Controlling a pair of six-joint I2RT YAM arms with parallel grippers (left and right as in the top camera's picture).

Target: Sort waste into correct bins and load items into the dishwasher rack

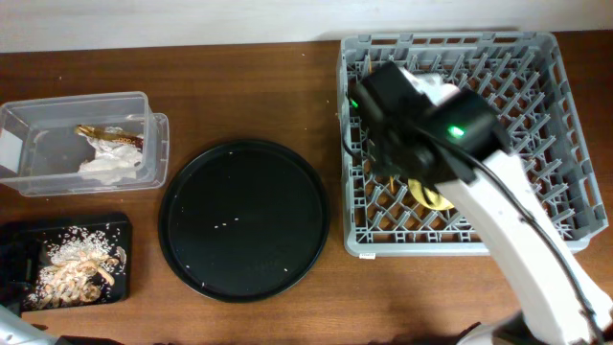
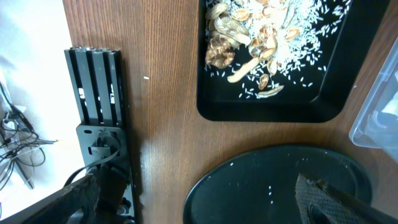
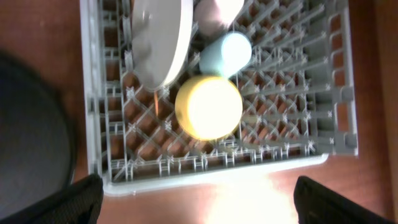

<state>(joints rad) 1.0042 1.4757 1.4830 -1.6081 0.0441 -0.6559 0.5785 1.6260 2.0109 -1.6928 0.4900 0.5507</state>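
The grey dishwasher rack (image 1: 565,206) stands at the right. In the right wrist view the rack (image 3: 311,124) holds the white plate (image 3: 158,37) on edge, the pink cup (image 3: 214,12), the light blue cup (image 3: 225,54) and the yellow bowl (image 3: 208,107). The chopsticks are not clearly visible. My right gripper (image 3: 199,199) hangs above the rack's front edge, open and empty; overhead it (image 1: 397,134) is over the rack. The clear tub (image 1: 29,129) holds the white napkin (image 1: 107,165) and the brown-gold wrapper (image 1: 113,136). The shallow black tray (image 2: 273,109) holds food scraps and rice (image 2: 261,31). My left gripper (image 2: 205,205) is open and empty.
The large round black tray (image 1: 244,220) lies mid-table with a few rice grains on it; its rim (image 2: 249,162) lies under my left gripper. A black slotted stand (image 2: 99,81) sits at the table's front edge, with cables beyond it.
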